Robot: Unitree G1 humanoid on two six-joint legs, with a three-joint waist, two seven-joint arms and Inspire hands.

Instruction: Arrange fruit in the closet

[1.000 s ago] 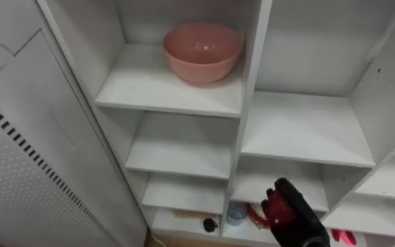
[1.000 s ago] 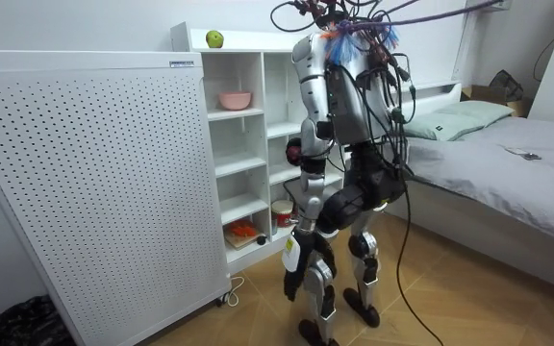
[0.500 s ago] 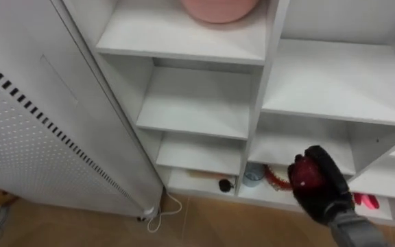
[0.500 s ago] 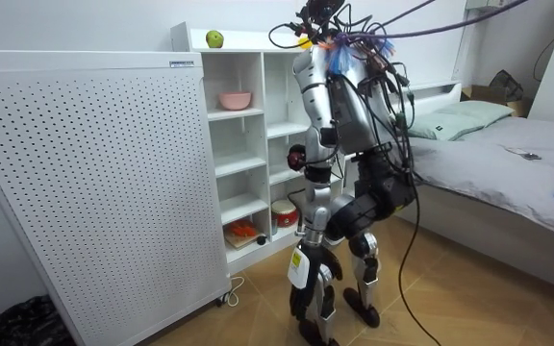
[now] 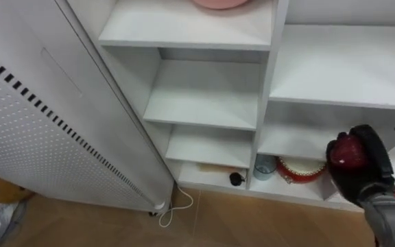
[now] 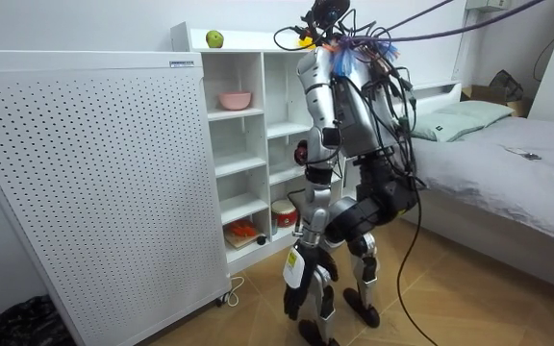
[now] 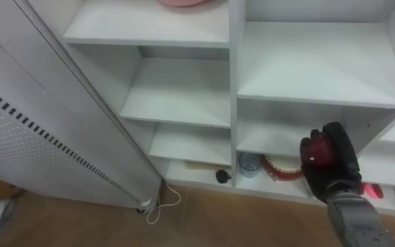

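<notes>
My right hand (image 5: 370,170) is shut on a dark red fruit (image 5: 348,152) and holds it in front of the lower right compartments of the white closet (image 5: 266,89). The hand comes up from the lower right, and the fruit (image 7: 317,149) sits between thumb and fingers. A pink bowl (image 5: 221,3) stands on the upper left shelf. In the room view I stand facing the closet (image 6: 243,144), slightly bent, with the red fruit (image 6: 301,152) at waist height. My left hand (image 6: 296,290) hangs low beside my legs. A green fruit (image 6: 214,38) lies on top of the closet.
The bottom shelf holds a glass cup (image 5: 265,167), a red-rimmed round container (image 5: 300,169), a small dark object (image 5: 236,179) and a flat wooden piece (image 5: 214,168). A white perforated panel (image 5: 40,137) stands close on the left. A white cord (image 5: 173,206) lies on the wooden floor. A bed (image 6: 508,163) is on my right.
The eye view has shifted down the shelves, so the bowl is now at the top edge. My right hand still holds the red fruit, now further right in the view.
</notes>
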